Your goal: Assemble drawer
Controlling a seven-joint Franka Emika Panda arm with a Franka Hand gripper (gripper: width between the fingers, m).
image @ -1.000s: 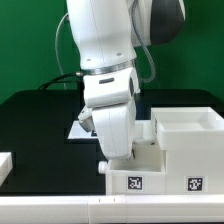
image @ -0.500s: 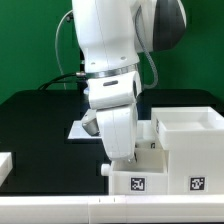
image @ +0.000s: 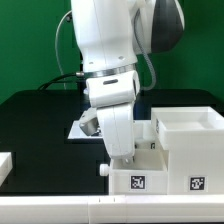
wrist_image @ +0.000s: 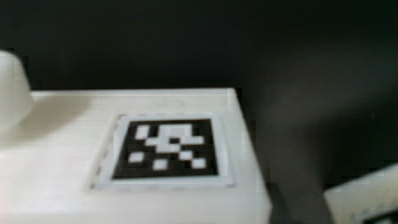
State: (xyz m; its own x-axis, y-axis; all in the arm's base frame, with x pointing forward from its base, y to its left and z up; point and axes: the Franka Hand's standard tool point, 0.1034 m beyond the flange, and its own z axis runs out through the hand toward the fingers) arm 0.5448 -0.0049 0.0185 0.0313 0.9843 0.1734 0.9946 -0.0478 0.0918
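**Closed gripper lowered into the white drawer parts**

The white Franka robot arm (image: pixel 105 60) fills the middle of the exterior view, reaching down from above. Under it lies the black table top (image: pixel 40 125), with a green wall behind.

The white plastic drawer (image: pixel 165 178) stands near the table's front edge, at the exterior view's right. It appears as a low, wide block, and an open-topped white box (image: pixel 190 128) rises at its right end. The low left part is the tray and the taller right part the housing.

The two-finger gripper (image: pixel 123 158) is down at the block's left end, reaching down inside its open top. The jaws are clenched shut. It cannot be told whether they pinch anything.

The thin flat white marker board (image: pixel 80 129) lies behind the gripper, largely hidden by the arm. A small white piece (image: pixel 5 163) sits well apart at the exterior view's left edge.

Two black-and-white square tags (image: pixel 135 183) mark the block's front face. The blurred wrist view shows another tag (wrist_image: pixel 169 150) on a flat white surface, beside a rounded white shape (wrist_image: pixel 11 95) that cannot be identified.
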